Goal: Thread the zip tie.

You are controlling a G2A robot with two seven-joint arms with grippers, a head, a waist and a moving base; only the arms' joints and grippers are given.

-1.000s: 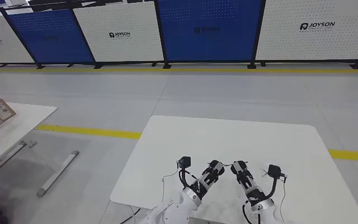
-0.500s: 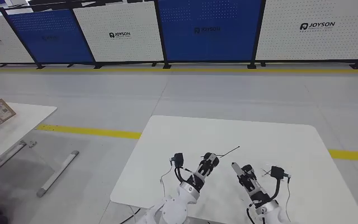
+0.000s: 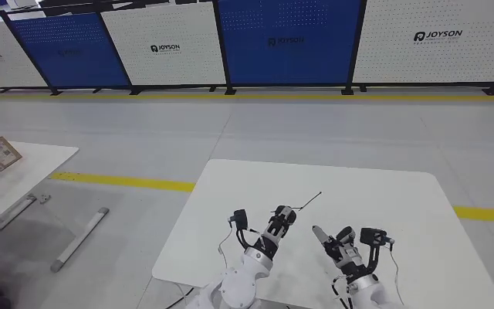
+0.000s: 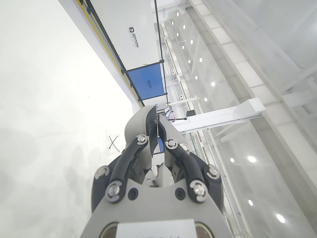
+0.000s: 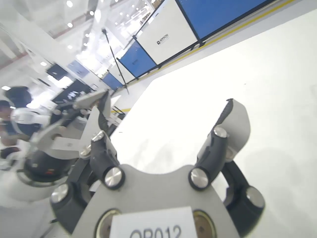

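Observation:
My left gripper (image 3: pixel 284 210) hovers over the near part of the white table (image 3: pixel 347 181), shut on one end of a thin black zip tie (image 3: pixel 307 202). The tie sticks out with a bend in it, away from the fingers and up. In the left wrist view the pads pinch the zip tie (image 4: pixel 156 126) edge-on. My right gripper (image 3: pixel 318 232) stands a little to the right, open and holding nothing. The right wrist view shows its own gripper (image 5: pixel 168 110) with fingers wide apart, and the zip tie (image 5: pixel 115 60) rising from the other gripper to the side.
Two thin dark strips (image 4: pixel 113 143) lie crossed on the table beside the left gripper. The table's far half is bare white surface. Blue and white partition panels (image 3: pixel 289 42) stand across the floor behind, and another table (image 3: pixel 31 166) sits at far left.
The two grippers, close together a second ago, have drawn apart. The left one moved left, keeping the zip tie. The right one stayed about where it was and opened.

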